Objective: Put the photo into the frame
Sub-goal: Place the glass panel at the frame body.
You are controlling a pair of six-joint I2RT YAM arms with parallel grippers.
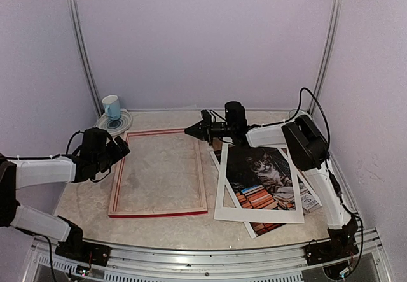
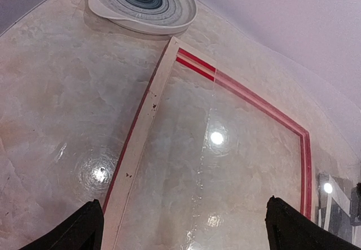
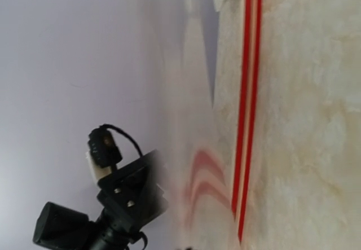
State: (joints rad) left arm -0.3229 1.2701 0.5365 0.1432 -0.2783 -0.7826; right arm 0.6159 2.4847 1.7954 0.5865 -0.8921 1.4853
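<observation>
1. Your left pincer (image 1: 122, 147), at the left-middle of the top view, hangs over the left rail of the frame (image 1: 159, 213). It is released, jaws spread wide with nothing between them (in its wrist view the dark fingertips (image 2: 79, 230) sit far apart at the bottom edge, the rail (image 2: 141, 137) rising just beside the left one).
2. Your right pincer (image 1: 192, 130), upper centre, is clenched to a point on a thin clear sheet and aims left above the frame's far right corner.
3. The frame lies flat on the tabletop (image 1: 159, 228), left of centre, and marble shows through its opening.
4. The photo (image 1: 264, 174) lies right of centre, just beside the frame and outside it, under a white mat (image 1: 254, 213). The cat shows through the mat's window.
5. A blue cup (image 1: 112, 107) stands on a striped plate (image 1: 121, 126) at the upper left.
</observation>
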